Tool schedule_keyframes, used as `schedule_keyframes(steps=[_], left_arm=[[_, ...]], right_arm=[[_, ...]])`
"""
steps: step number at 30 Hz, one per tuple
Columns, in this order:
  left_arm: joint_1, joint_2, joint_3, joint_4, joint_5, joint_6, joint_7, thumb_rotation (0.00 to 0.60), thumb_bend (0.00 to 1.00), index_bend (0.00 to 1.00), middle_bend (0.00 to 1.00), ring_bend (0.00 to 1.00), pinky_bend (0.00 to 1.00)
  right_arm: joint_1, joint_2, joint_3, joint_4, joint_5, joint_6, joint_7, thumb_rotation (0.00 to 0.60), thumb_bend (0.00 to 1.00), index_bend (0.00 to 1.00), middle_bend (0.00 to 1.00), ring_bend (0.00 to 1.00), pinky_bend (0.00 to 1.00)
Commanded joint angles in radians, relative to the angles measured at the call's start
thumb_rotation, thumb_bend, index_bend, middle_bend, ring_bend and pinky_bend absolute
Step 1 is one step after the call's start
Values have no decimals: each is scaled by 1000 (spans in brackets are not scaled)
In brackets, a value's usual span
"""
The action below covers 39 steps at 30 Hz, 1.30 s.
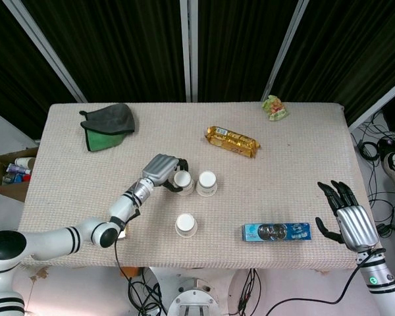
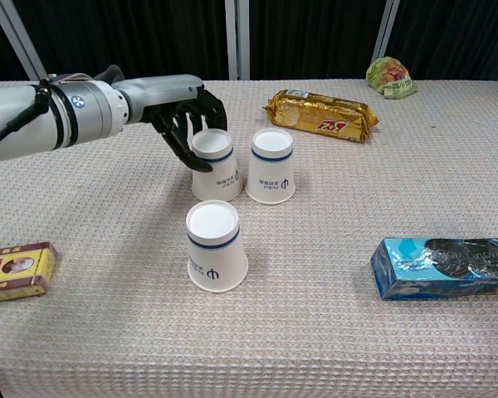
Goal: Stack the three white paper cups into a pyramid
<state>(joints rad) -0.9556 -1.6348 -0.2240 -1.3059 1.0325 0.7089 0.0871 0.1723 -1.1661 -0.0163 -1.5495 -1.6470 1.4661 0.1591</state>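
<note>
Three white paper cups stand upside down on the table. Two are side by side: the left cup [image 1: 182, 182] [image 2: 213, 164] and the right cup [image 1: 206, 183] [image 2: 270, 165], nearly touching. The third cup [image 1: 186, 225] [image 2: 216, 245] stands alone in front of them. My left hand [image 1: 161, 172] [image 2: 185, 110] wraps its dark fingers around the upper left and back of the left cup. Over the table's front right corner, my right hand [image 1: 345, 222] is held open and empty, far from the cups.
A gold biscuit pack [image 1: 232, 140] [image 2: 321, 114] lies behind the cups, a blue biscuit box [image 1: 276, 232] [image 2: 444, 267] at front right. A green-grey cloth [image 1: 108, 125] is back left, a green snack bag [image 1: 274, 107] back right, a yellow box [image 2: 17, 271] front left.
</note>
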Motion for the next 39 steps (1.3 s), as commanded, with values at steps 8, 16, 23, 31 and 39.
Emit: schedule_keyframes(steps=[8, 16, 23, 31, 39], left_arm=[[-5, 1, 8, -1, -6, 5, 22, 600, 178, 333, 396, 356, 407], [-1, 11, 17, -13, 2, 8, 24, 600, 169, 310, 374, 347, 396], [10, 31, 24, -47, 4, 17, 26, 600, 153, 256, 307, 267, 352], [28, 73, 22, -102, 8, 37, 14, 600, 145, 184, 181, 168, 306], [158, 223, 25, -229, 40, 246, 25, 600, 143, 183, 181, 168, 291]], right_arm=[[-2, -2, 3, 8, -1, 0, 9, 600, 369, 42, 150, 0, 40], [0, -3, 7, 8, 1, -5, 11, 600, 372, 41, 150, 0, 40], [3, 1, 9, 0, -5, -6, 2, 600, 374, 41, 152, 0, 40], [10, 4, 8, -16, -18, -12, -11, 600, 375, 41, 155, 0, 40], [136, 13, -12, -103, -126, -172, -36, 600, 361, 44, 167, 2, 62]])
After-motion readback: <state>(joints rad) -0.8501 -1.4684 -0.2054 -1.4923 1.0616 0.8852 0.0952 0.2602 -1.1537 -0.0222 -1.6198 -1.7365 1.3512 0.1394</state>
